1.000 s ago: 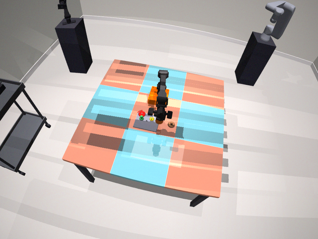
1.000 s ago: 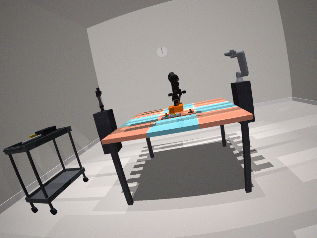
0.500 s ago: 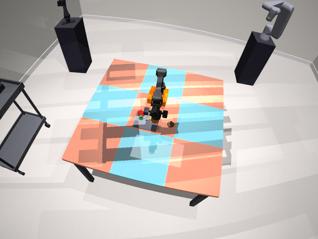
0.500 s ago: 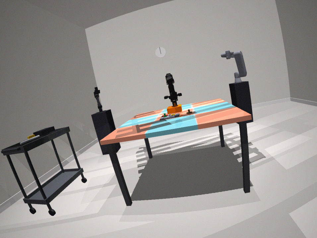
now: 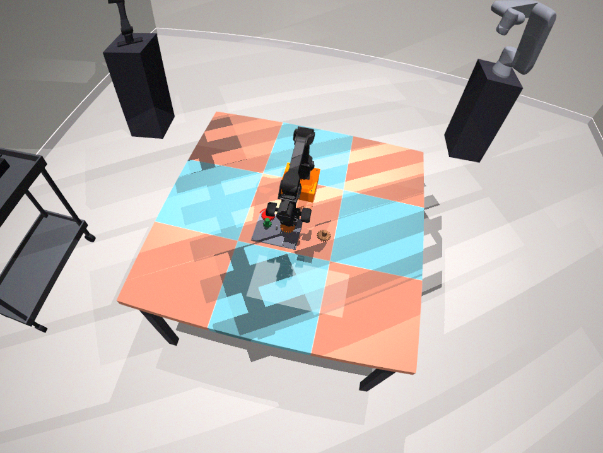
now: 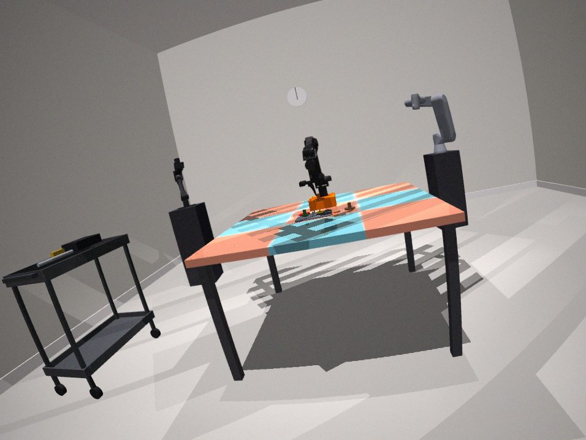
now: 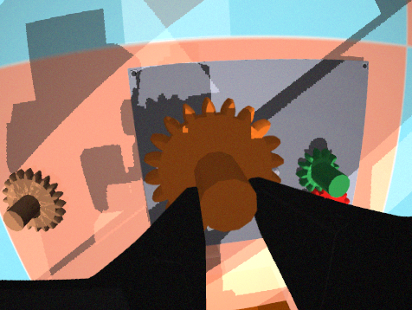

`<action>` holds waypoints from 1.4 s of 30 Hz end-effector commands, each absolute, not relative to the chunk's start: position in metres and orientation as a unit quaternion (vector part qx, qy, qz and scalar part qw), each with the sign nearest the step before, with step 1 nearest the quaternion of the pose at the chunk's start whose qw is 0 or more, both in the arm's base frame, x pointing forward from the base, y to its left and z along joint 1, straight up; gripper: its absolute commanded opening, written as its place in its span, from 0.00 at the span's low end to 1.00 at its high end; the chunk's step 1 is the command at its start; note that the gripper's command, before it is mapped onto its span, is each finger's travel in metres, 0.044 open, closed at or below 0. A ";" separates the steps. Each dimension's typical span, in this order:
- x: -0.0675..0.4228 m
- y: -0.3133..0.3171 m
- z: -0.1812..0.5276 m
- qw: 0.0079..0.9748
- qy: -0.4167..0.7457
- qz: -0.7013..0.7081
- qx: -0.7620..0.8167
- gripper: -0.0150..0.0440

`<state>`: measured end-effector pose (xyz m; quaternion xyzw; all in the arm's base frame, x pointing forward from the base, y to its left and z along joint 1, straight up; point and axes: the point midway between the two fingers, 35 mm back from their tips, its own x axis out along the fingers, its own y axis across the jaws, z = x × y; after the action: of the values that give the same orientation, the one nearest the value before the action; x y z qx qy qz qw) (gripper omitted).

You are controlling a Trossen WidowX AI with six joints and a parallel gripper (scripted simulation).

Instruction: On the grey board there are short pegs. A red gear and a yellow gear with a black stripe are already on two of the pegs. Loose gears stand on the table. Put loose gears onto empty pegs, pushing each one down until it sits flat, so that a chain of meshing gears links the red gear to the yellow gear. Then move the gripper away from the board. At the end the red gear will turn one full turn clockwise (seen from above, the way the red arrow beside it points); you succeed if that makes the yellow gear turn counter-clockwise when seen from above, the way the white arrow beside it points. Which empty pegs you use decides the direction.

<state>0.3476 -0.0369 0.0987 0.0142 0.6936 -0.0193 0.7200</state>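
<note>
One orange gear [image 5: 287,229] [image 7: 216,134], apparently above the board [image 5: 265,238] [image 6: 305,218] [image 7: 312,95]; checkered table [image 5: 272,311] [image 6: 322,240], pale room.

Obstacles at the grey board [image 5: 265,238] [image 7: 320,100]: green gear [image 5: 267,223] [image 7: 318,170], upright handle protruding, near one side; far half lower, open to passage from above.
</note>
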 end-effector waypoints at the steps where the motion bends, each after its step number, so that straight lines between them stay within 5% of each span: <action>1: 0.344 -0.044 0.095 0.722 0.692 -0.018 0.014 0.25; 42: 0.306 -0.091 0.064 0.720 0.693 -0.019 0.012 0.25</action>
<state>0.3059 -0.0916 0.0636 0.0128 0.6947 -0.0218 0.7189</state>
